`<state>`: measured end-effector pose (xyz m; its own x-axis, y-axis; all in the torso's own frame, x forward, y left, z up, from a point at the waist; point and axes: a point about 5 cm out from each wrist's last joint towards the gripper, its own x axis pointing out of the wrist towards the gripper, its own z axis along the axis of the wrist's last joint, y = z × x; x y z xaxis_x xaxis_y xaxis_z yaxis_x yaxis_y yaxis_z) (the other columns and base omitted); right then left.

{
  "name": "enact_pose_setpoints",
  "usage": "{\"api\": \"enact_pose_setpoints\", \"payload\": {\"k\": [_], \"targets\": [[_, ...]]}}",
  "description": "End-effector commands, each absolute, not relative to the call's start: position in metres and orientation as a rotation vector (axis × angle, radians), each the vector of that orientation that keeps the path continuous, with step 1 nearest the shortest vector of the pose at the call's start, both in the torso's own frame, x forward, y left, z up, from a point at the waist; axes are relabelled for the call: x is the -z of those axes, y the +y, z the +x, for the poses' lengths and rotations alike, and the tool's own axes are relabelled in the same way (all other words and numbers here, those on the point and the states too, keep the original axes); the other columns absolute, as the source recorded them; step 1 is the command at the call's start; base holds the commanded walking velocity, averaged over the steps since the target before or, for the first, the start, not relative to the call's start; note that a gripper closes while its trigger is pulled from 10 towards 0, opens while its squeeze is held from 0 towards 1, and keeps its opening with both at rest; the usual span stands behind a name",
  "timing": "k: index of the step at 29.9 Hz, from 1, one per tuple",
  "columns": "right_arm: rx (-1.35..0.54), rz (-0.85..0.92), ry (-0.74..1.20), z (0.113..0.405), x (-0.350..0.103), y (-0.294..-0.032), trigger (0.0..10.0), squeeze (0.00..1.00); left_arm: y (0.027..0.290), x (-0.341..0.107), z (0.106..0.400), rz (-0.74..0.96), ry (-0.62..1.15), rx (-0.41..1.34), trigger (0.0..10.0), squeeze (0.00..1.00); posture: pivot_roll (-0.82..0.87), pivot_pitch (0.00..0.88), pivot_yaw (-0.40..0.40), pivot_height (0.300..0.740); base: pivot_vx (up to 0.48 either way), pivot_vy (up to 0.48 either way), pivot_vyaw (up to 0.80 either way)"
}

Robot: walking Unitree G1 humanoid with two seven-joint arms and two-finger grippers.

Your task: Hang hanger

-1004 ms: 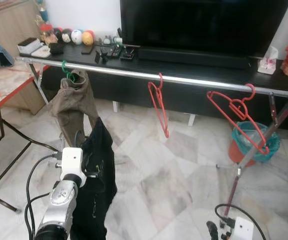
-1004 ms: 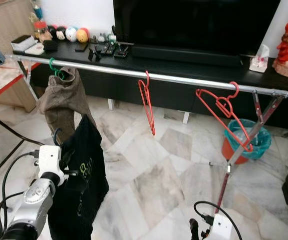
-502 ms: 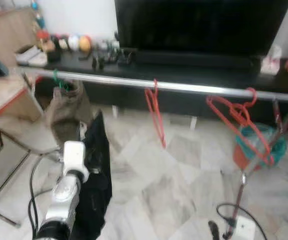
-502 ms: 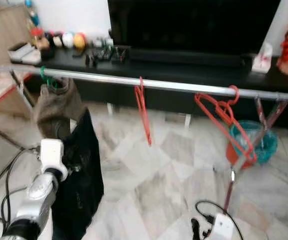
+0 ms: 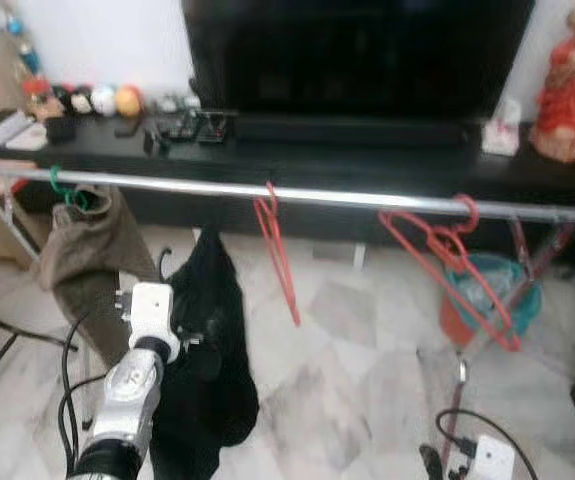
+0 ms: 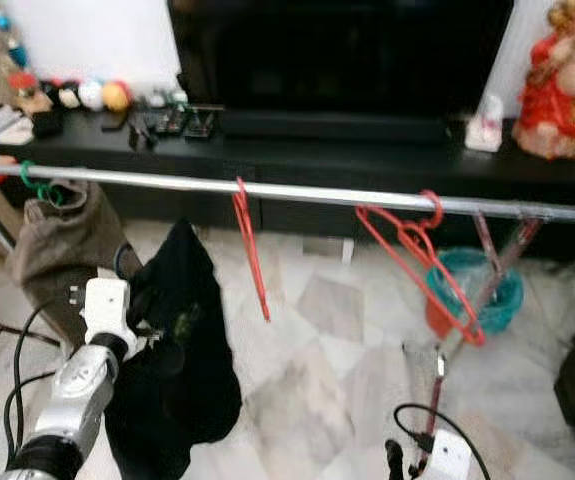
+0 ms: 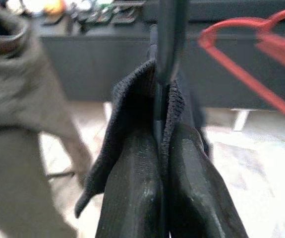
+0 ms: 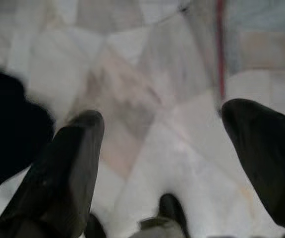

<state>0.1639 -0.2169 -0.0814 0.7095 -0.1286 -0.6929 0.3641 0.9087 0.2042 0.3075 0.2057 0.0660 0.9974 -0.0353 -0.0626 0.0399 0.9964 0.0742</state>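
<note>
Black garment: hangs in a bunch [image 5: 207, 350] from the left gripper, below and just in front of the rail, between the brown garment and the first red hanger. Its hanger is likely the dark bar [image 7: 168, 39] rising above the fingers in the left wrist view; blur prevents certainty.
Left gripper: [image 7: 158, 163] fingers pressed together on the black cloth, raised at the end of the silver arm.
Rail: silver bar [image 5: 347, 197] running across the room in front of the TV stand; open stretch between the brown garment and the first red hanger.
Brown garment: [image 5: 82, 250] on a green hook [image 5: 62, 187] near the rail's left end.
Red hangers: one [image 5: 275, 245] mid-rail, edge-on; another [image 5: 447, 265] tilted toward the right end, beside the rack's leg.
Right gripper: [image 8: 162, 148] low over the marble floor [image 5: 347, 370], fingers spread apart, holding nothing.
Bin: orange [image 5: 467, 315] with teal liner, behind the rack leg; contents unclear.
TV stand: black [image 5: 367, 165], carrying small balls, remotes and a red figurine [image 5: 572, 90].
</note>
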Motion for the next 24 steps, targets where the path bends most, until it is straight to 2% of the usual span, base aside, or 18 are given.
{"api": "enact_pose_setpoints", "payload": {"k": [1,8,14,24], "targets": [[0.267,0.344,0.747,0.1623,0.0826,-0.2150,10.0,0.00,0.2085,-0.0753,0.3112,0.081,0.018,0.023,10.0,0.00,-0.05,0.000,0.017,0.740,0.266,0.000,0.00],[0.220,0.325,0.753,0.1625,0.0827,-0.2130,10.0,0.00,0.2132,-0.0756,0.3103,0.080,0.015,0.006,10.0,0.00,-0.05,0.000,0.019,0.740,0.254,0.000,0.00],[0.215,0.350,0.761,0.1602,0.0843,-0.2103,10.0,0.00,0.2150,-0.0758,0.3098,0.083,0.013,-0.001,10.0,0.00,-0.05,0.000,0.021,0.740,0.206,0.000,0.74],[0.221,0.365,0.775,0.1572,0.0863,-0.2079,10.0,0.00,0.2125,-0.0767,0.3097,0.081,0.007,0.015,10.0,0.00,-0.05,0.000,0.025,0.740,0.246,0.000,0.00]]}}
